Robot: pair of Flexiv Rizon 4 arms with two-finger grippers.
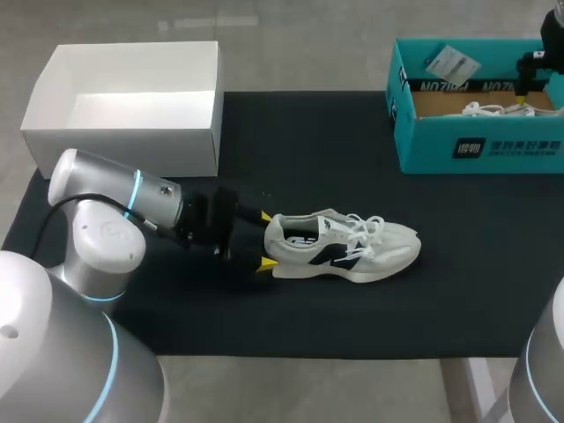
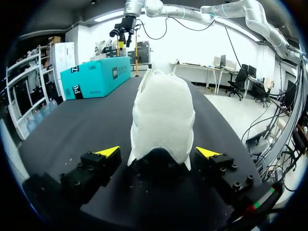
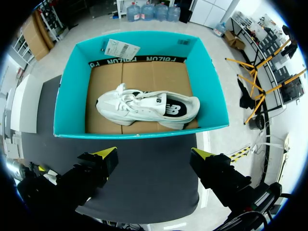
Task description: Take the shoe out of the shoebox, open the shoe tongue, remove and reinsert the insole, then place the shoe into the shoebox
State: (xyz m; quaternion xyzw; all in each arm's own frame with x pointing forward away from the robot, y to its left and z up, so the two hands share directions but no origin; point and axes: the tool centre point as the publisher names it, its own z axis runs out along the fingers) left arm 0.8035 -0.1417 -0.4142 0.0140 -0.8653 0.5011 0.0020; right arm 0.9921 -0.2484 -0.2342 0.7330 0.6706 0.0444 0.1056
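A white shoe (image 1: 344,247) with a dark side mark lies on its sole on the black mat (image 1: 308,150), toe to the right. My left gripper (image 1: 265,240) is open at its heel. In the left wrist view the heel (image 2: 161,115) sits between the yellow fingertips (image 2: 109,152) with a gap on each side. The teal shoebox (image 1: 476,145) stands at the back right with a second white shoe (image 3: 149,107) lying on brown card inside. My right gripper (image 3: 153,154) hangs open above the box's near wall (image 3: 139,131), holding nothing. My right arm (image 1: 539,55) comes in at the back right corner.
A white box, open side up, stands at the back left of the mat. A paper tag (image 3: 120,48) rests against the inside of the shoebox's far wall. Bare mat lies between the shoe and the teal box (image 2: 96,77).
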